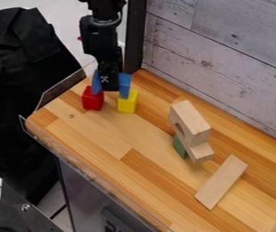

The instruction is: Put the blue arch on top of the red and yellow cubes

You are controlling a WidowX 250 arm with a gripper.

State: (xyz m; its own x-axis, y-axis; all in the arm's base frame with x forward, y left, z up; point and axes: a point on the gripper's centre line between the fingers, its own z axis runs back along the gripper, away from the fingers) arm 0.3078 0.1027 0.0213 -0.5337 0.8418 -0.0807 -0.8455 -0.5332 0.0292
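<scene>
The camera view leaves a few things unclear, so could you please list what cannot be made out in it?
In the camera view:
Middle of the blue arch: hidden behind the gripper.
Whether the arch touches the red cube and yellow cube: contact too small to tell.
Part of the green block: hidden by the wooden blocks.
Rest of the arm: cut off by the top edge.

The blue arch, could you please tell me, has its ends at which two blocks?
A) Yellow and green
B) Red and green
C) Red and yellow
C, as one end of the blue arch is at the red cube and the other at the yellow cube.
</scene>
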